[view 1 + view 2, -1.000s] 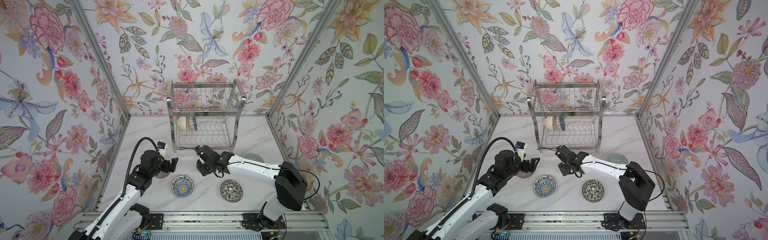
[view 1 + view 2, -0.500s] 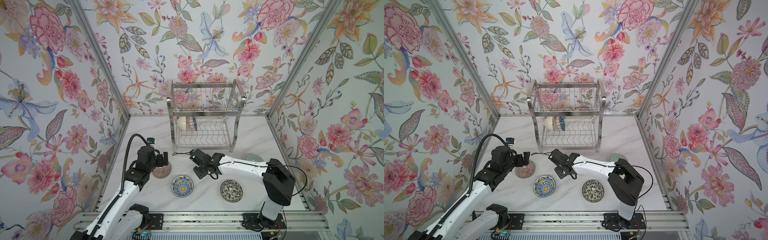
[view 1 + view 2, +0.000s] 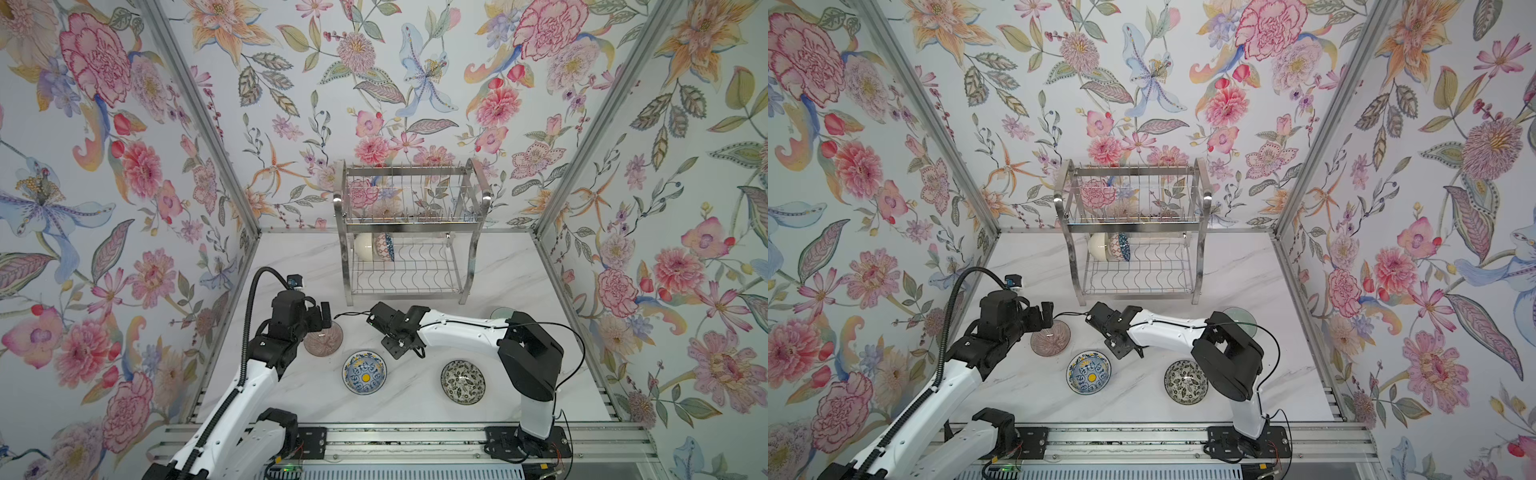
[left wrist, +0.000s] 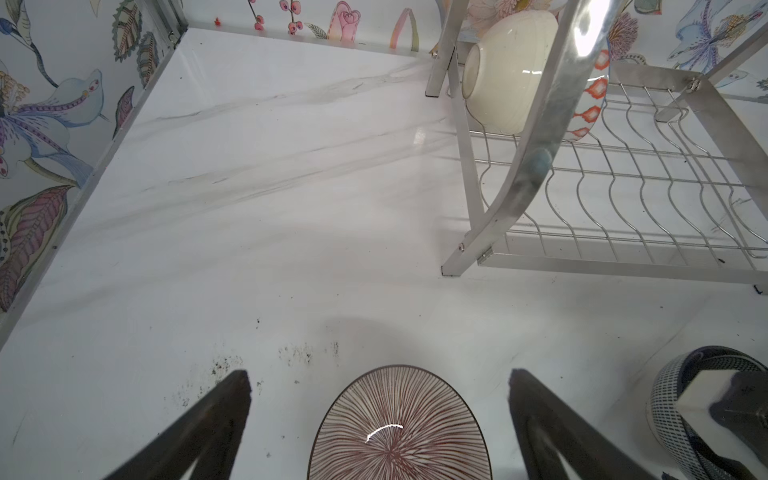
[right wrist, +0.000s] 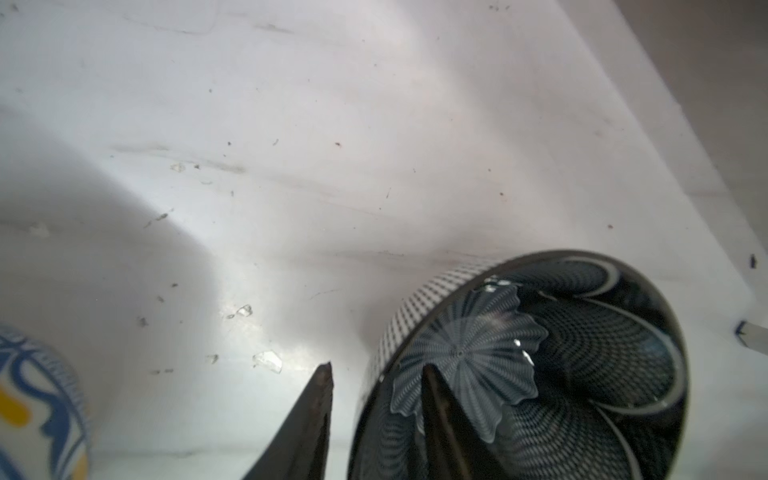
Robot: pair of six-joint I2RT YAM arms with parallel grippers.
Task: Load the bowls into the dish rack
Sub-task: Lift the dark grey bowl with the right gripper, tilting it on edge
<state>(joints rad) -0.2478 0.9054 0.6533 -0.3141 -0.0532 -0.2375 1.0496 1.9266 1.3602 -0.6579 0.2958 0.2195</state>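
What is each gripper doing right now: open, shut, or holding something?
Left gripper: open, over the mauve ribbed bowl, not gripping it.
Right gripper: jaws astride the navy bowl at its rim; whether they clamp it cannot be told.

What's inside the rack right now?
Rack lower shelf: cream bowl and blue lattice bowl on edge, side by side, left end. Upper tier: empty.

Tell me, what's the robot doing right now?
Left fingers open over mauve bowl. Right fingers straddle rim of tilted navy bowl, grip unconfirmed. Cream bowl and patterned bowl racked; nothing blocking rack.
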